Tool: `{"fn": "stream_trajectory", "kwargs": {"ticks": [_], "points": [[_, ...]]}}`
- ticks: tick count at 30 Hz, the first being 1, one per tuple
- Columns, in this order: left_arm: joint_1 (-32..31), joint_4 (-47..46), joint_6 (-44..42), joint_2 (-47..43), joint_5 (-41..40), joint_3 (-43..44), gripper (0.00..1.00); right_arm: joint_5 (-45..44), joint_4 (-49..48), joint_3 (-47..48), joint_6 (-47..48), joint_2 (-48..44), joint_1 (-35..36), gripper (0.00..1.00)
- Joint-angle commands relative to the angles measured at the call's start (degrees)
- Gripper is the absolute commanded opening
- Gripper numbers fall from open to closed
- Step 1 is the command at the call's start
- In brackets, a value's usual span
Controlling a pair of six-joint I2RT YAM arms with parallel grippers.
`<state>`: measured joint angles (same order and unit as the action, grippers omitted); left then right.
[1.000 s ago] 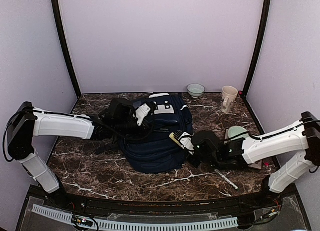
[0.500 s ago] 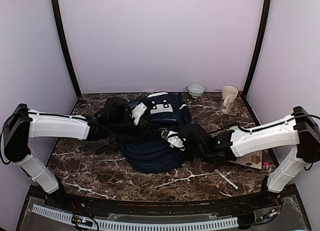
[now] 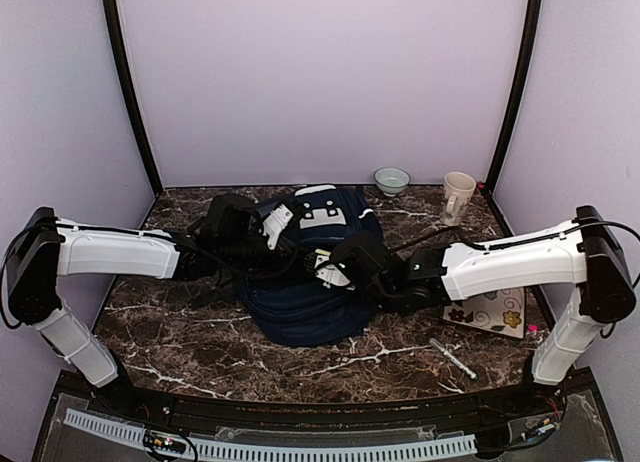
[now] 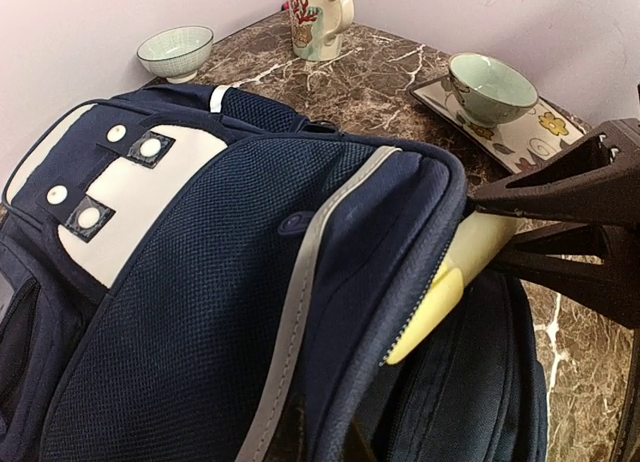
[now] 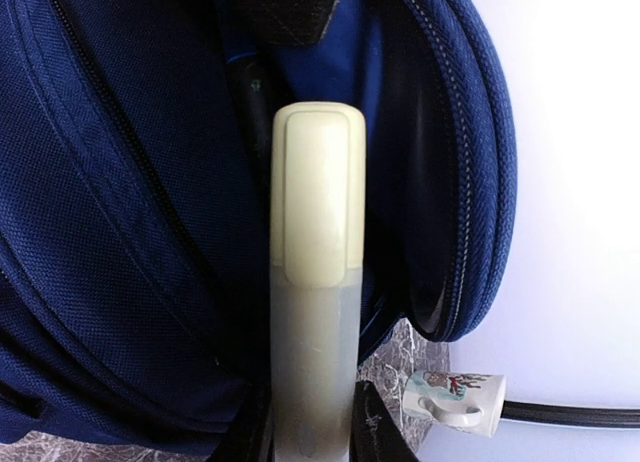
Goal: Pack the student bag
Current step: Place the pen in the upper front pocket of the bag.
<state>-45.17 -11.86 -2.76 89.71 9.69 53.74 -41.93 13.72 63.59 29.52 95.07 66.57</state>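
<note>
Right arm has shifted slightly at the bag (image 3: 300, 317), lying between my arms. Left gripper (image 3: 270, 225) pinches its flap up; if that slips, the mouth closes. Right gripper (image 5: 310, 427) clamps a highlighter (image 5: 310, 212), tip just inside; released early, I reckon it falls out.

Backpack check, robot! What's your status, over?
Left pincer shut on student bag flap. Right pincer shut on yellow marker, its cap inside bag's opening. Nothing blocking seen.
</note>
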Motion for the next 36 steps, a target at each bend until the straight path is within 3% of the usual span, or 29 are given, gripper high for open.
{"fn": "stream_trajectory", "kwargs": {"ticks": [1,11,19,23,27,32,36], "points": [[0.1,-0.1,1.9,-1.8,2.6,1.5,0.0,-1.9,-0.2,2.1,3.9,1.4,0.6,0.0],[0.1,0.3,2.8,-3.9,4.0,1.1,0.0,2.7,-15.4,-0.3,13.5,4.1,-0.8,0.0],[0.1,0.1,3.3,-4.4,5.4,0.7,0.0,3.9,-21.5,4.9,17.8,10.2,-2.7,0.0],[0.1,0.1,3.4,-4.0,5.4,0.7,0.0,6.1,-18.7,10.0,16.2,12.8,-4.2,0.13],[0.1,0.2,3.4,-3.8,5.4,0.7,0.0,8.2,-18.5,11.0,14.1,12.5,-5.8,0.32],[0.1,-0.4,3.6,-3.5,5.5,0.4,0.0,9.8,-19.6,6.6,9.5,8.2,-6.1,0.53],[0.1,-0.9,3.6,-2.7,5.5,0.4,0.0,11.1,-20.9,0.5,4.7,2.0,-6.2,0.58]]}}
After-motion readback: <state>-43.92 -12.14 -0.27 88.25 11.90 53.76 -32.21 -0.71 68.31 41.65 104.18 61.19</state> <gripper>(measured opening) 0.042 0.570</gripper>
